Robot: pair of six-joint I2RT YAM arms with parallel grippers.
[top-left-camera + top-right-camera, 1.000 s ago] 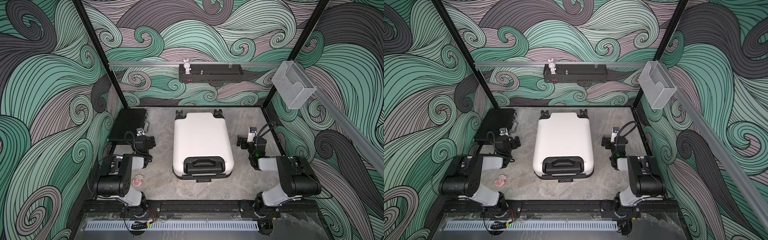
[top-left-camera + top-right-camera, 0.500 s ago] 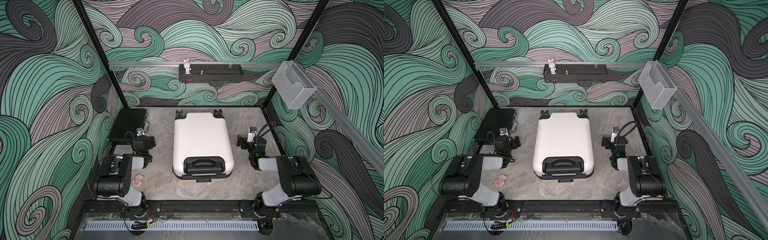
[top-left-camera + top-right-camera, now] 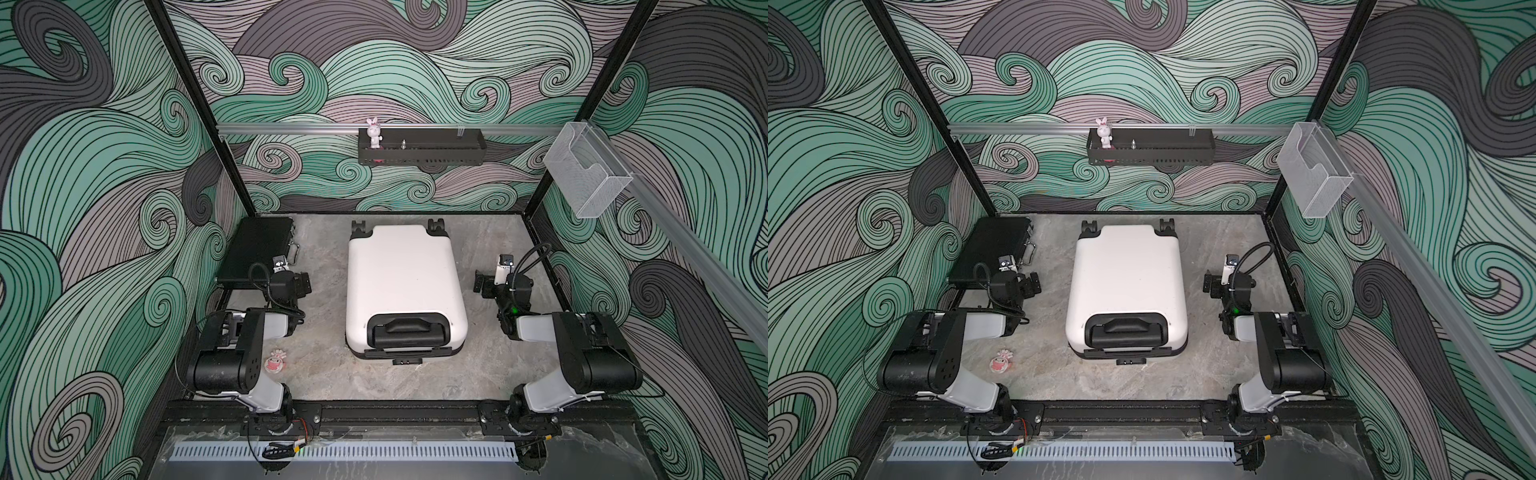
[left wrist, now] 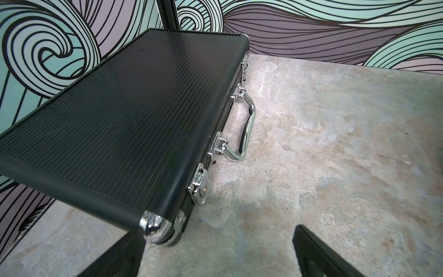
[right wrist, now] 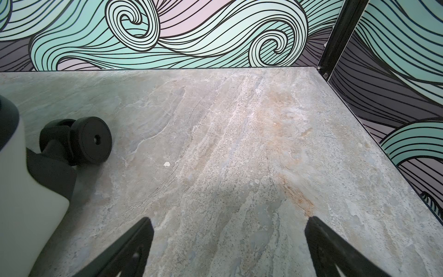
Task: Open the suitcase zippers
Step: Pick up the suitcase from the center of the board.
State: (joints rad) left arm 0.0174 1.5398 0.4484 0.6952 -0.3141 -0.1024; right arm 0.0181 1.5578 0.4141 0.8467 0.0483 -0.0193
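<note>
The white suitcase (image 3: pixel 403 274) (image 3: pixel 1125 274) lies flat mid-table, with its black handle panel (image 3: pixel 407 332) at the near end and its wheels (image 3: pixel 436 224) at the far end. The right wrist view shows a corner of its shell (image 5: pixel 26 203) and one wheel (image 5: pixel 91 140). A dark strip at the seam there (image 5: pixel 8 124) looks like the zippers' band; no pulls can be made out. My left gripper (image 3: pixel 305 284) (image 4: pixel 215 233) is open over bare table left of the case. My right gripper (image 3: pixel 482 286) (image 5: pixel 229 219) is open to its right. Neither touches the case.
A flat black briefcase (image 3: pixel 257 249) (image 4: pixel 119 108) with metal latches lies at the far left, just beyond my left gripper. A small pink toy (image 3: pixel 276 360) lies near the left arm's base. A black shelf (image 3: pixel 419 151) and a clear bin (image 3: pixel 586 170) hang on the walls.
</note>
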